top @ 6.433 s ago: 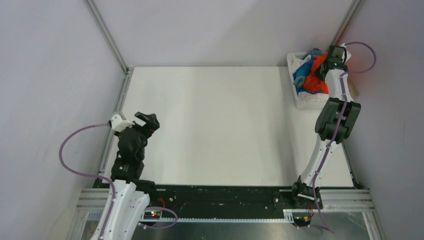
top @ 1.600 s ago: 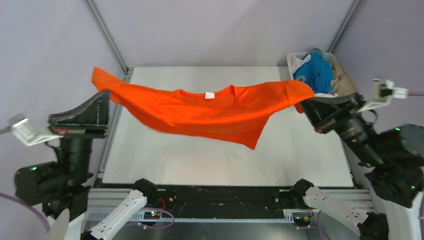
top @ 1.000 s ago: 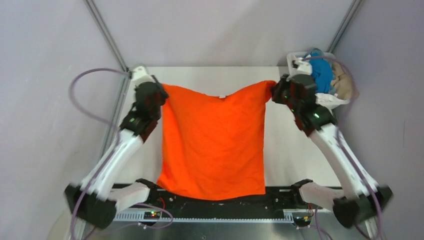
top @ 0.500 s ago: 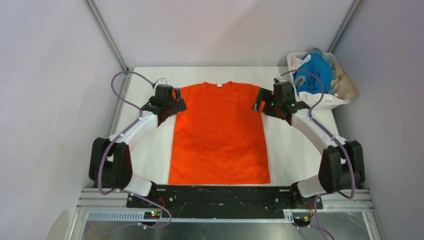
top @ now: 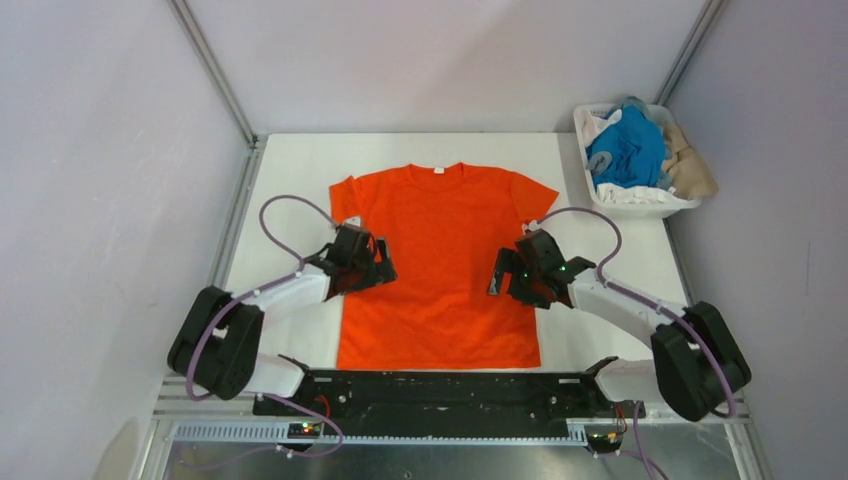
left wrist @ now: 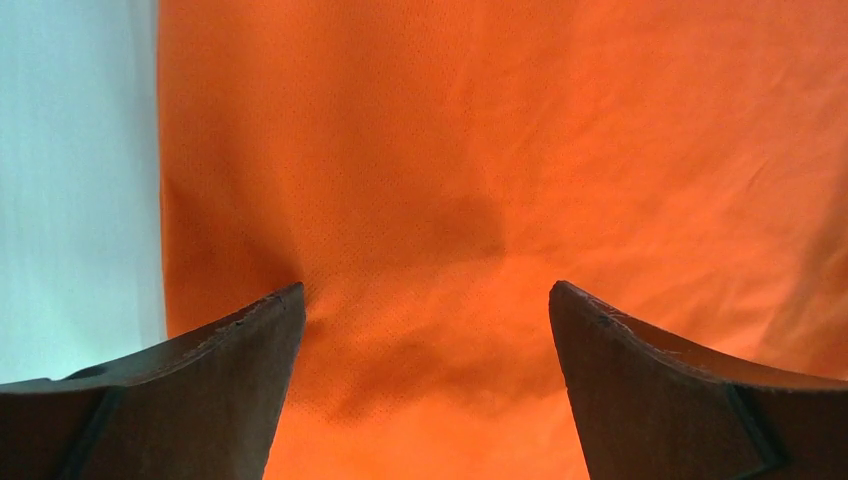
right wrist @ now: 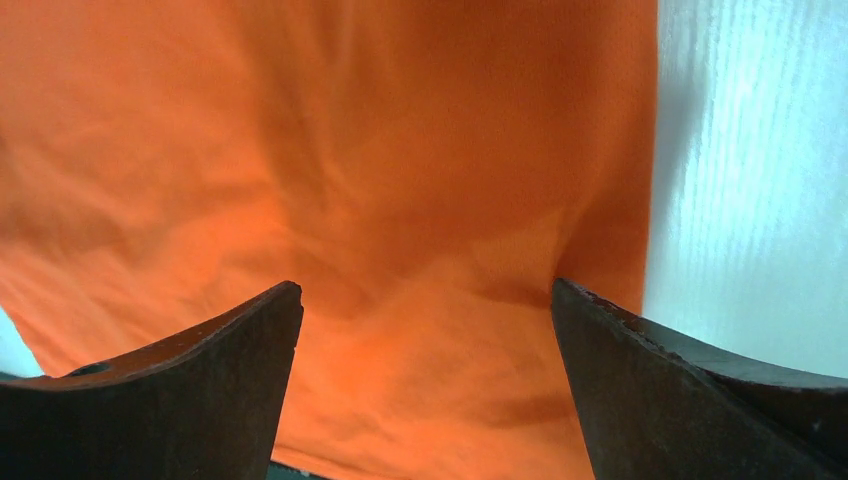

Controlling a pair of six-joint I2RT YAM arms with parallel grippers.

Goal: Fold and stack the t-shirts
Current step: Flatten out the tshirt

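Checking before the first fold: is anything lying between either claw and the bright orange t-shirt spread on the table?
Nothing visible. The left claw and right claw hang open over the side edges of the bright orange cloth t-shirt; wrist views show only cloth and white table beneath. The white plastic basket sits apart.

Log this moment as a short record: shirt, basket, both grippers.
orange t-shirt: spread flat on table, neck tag at far end
basket: far right corner, holds blue shirt, white shirt, beige shirt
left gripper: open, over shirt's left edge
right gripper: open, over shirt's right edge
folding: not yet begun
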